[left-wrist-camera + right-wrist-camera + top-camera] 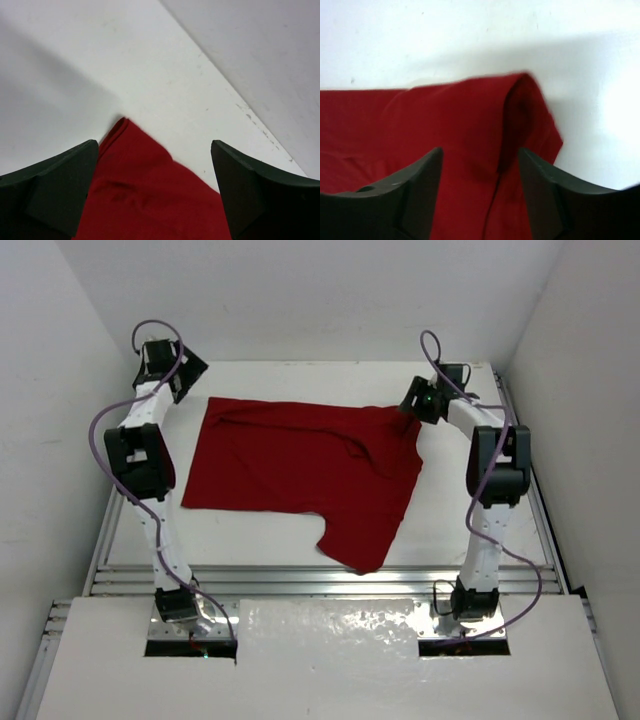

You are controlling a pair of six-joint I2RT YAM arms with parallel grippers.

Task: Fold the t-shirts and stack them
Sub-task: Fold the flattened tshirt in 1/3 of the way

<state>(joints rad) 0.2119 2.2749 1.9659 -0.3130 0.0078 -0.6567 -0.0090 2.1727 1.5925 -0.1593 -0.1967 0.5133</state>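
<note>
The soft, matte dark red t-shirt point(300, 465) lies spread and lightly creased on the smooth white counter point(450, 530). One flap droops toward the near rail.

The left end effector point(154, 150) is spread wide over the shirt's pointed far-left corner. The right end effector point(480, 155) has a narrower gap and straddles a raised fold at the far-right corner. Bare counter borders the shirt on both sides.

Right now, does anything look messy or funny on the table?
Yes. The red t-shirt lies crooked and rumpled: its right side slants toward the near edge, and a raised fold bunches at its far right corner.
</note>
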